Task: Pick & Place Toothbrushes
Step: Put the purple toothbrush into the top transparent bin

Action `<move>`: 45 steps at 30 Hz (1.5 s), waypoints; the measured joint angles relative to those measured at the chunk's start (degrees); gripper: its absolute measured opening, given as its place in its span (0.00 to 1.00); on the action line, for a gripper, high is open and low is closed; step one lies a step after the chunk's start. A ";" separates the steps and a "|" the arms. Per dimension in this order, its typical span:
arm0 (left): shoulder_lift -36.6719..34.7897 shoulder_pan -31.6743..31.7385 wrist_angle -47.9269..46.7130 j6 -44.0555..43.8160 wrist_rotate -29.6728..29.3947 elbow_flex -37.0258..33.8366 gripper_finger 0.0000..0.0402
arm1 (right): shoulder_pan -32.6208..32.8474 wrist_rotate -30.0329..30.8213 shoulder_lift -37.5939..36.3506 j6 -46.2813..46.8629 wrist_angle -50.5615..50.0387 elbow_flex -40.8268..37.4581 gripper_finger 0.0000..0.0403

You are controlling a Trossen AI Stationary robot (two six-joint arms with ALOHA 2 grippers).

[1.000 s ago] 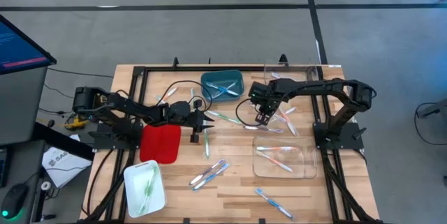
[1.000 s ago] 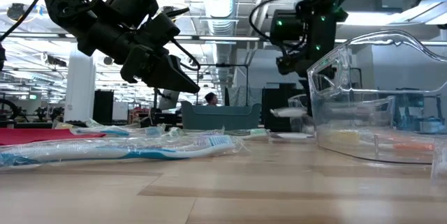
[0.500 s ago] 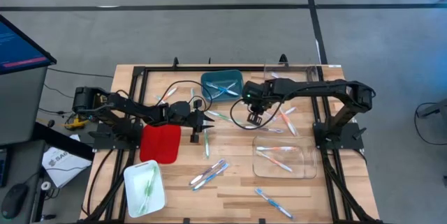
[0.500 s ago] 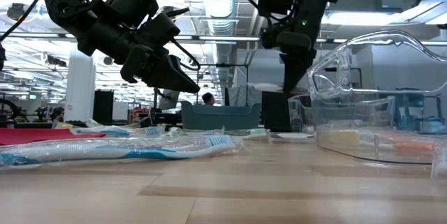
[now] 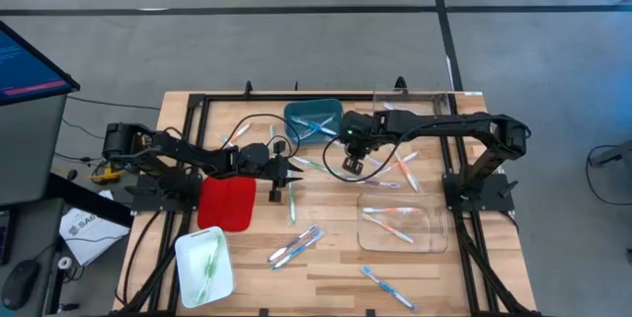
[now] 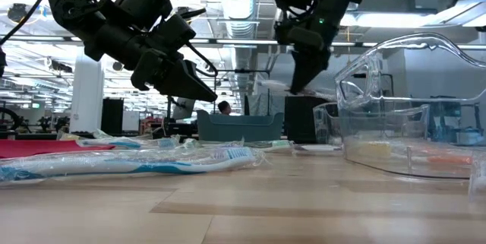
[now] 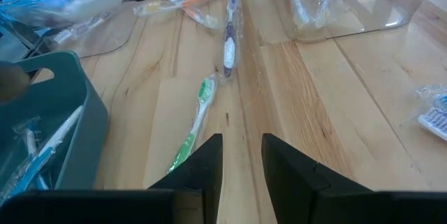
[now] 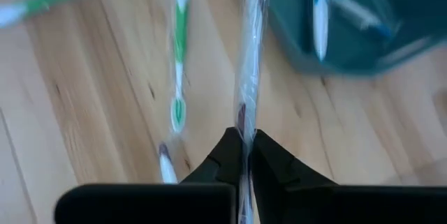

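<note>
My right gripper (image 5: 351, 162) hangs above the table just near of the teal bin (image 5: 314, 119), shut on a toothbrush in clear wrap (image 8: 250, 63). In the low view the right gripper (image 6: 298, 86) is well above the tabletop. My left gripper (image 7: 241, 161) is open and hovers over the wood beside a green toothbrush (image 7: 195, 119); in the high view the left gripper (image 5: 286, 174) is right of the red tray (image 5: 227, 201). More toothbrushes lie flat on the table: a blue and purple group (image 5: 296, 246), a blue one (image 5: 385, 285), orange ones (image 5: 400, 169). My right gripper pinches the wrapped toothbrush between its two fingers (image 8: 272, 161) at a spot on the shaft (image 8: 242, 123); which end that is near cannot be told. The toothbrush runs forward along the fingers. It is lifted clear of the table.
A clear plastic container (image 5: 400, 223) with toothbrushes in it sits near the right arm's base. A white tray (image 5: 204, 263) holds green toothbrushes at the near left. Black cables (image 5: 252, 124) loop over the table by the teal bin. A black frame edges the table.
My right gripper has risen and moved toward the table's left, closer to the teal bin, carrying the wrapped toothbrush up with it.
</note>
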 joint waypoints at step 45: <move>0.00 2.81 29.67 -8.41 10.72 -4.17 0.23 | 6.96 -6.69 -13.97 -6.50 77.63 -26.67 0.02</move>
